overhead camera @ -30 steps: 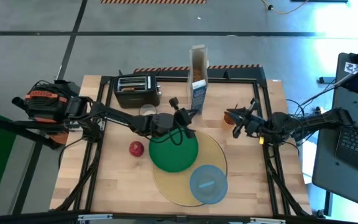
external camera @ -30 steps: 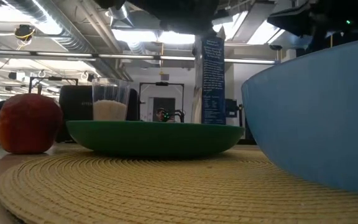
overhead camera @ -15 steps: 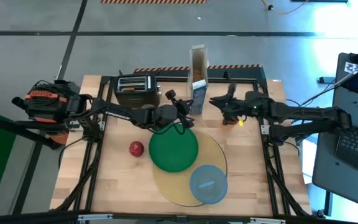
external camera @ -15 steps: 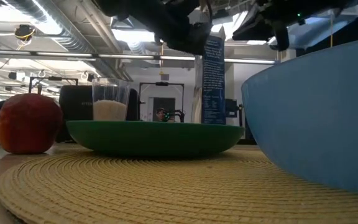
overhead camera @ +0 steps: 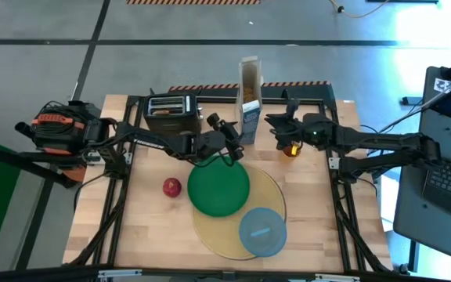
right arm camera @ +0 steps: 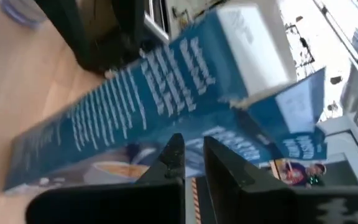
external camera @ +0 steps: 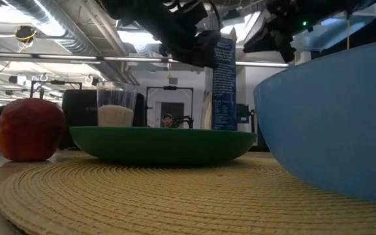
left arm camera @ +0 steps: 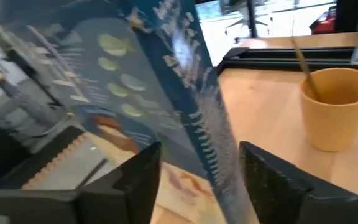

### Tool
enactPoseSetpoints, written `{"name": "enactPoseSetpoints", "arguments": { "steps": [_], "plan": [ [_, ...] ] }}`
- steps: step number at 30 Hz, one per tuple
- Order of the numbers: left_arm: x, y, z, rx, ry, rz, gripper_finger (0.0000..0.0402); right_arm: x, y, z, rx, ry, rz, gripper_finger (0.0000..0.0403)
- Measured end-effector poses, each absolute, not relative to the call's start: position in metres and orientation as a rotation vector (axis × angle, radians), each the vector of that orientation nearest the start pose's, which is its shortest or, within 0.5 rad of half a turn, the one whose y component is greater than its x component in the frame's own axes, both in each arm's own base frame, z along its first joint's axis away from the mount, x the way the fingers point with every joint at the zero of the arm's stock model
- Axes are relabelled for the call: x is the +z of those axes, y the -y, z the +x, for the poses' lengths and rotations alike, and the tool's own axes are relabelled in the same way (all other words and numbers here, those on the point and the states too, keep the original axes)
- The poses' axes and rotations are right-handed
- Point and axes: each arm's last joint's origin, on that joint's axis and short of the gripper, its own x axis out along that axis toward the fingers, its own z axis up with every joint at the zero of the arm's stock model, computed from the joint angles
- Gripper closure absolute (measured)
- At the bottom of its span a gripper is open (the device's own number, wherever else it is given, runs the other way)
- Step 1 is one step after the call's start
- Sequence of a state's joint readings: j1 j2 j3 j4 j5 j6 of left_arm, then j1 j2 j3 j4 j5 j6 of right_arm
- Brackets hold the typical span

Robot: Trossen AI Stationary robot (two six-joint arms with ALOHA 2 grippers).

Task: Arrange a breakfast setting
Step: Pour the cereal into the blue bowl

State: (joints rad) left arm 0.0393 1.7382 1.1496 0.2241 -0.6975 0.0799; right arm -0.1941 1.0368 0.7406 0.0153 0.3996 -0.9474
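The blue cereal box stands upright at the table's far middle. My left gripper is open at the box's near left, with one upright edge of the box between its fingers. My right gripper is shut and points at the box's blue side from the right. The orange cup stands under the right arm. The green plate and the blue-grey bowl rest on the yellow mat. The red apple lies left of the plate, and the milk glass stands behind it. My left gripper has its fingers on either side of the cereal box's upright edge; I cannot tell whether they touch it. My right gripper's shut fingers stand close before the box's side; I cannot tell whether they touch it.
A black toaster stands at the far left of the table, left of the box. A black frame runs along the table's far and right edges. Bare wood shows at the near left.
My left gripper has left the green plate's far rim and gone toward the far edge, up to the cereal box. My right gripper has moved from beside the orange cup and swung left toward the box, tipping up nearer level. The cup is still partly covered.
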Motion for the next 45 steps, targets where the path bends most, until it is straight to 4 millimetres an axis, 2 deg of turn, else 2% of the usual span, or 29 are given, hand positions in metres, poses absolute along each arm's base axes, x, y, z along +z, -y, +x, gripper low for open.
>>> {"name": "enactPoseSetpoints", "arguments": {
  "steps": [4,11,21,28,34,39,45],
  "plan": [
    [0.246,-0.038,0.384,0.721,-0.382,0.193,0.0165,0.279,0.068,0.228,-0.43,-0.618,-0.931,0.0372],
    [0.246,-0.051,0.383,0.721,-0.379,0.175,0.0167,0.268,0.088,0.237,-0.431,-0.632,-0.909,0.0372],
    [0.245,-0.078,0.381,0.652,-0.373,0.111,0.0168,0.263,0.086,0.246,-0.319,-0.558,-0.872,0.0372],
    [0.245,-0.082,0.38,0.67,-0.38,0.126,0.0168,0.263,0.084,0.247,-0.247,-0.516,-0.862,0.0372],
    [0.245,-0.085,0.377,0.758,-0.411,0.185,0.0168,0.266,0.082,0.249,-0.198,-0.445,-0.855,0.0372],
    [0.244,-0.085,0.377,0.77,-0.418,0.19,0.0168,0.262,0.085,0.258,-0.194,-0.413,-0.858,0.0372],
    [0.243,-0.085,0.376,0.77,-0.437,0.189,0.0168,0.253,0.088,0.262,-0.229,-0.473,-0.858,0.0372]
  ]
}}
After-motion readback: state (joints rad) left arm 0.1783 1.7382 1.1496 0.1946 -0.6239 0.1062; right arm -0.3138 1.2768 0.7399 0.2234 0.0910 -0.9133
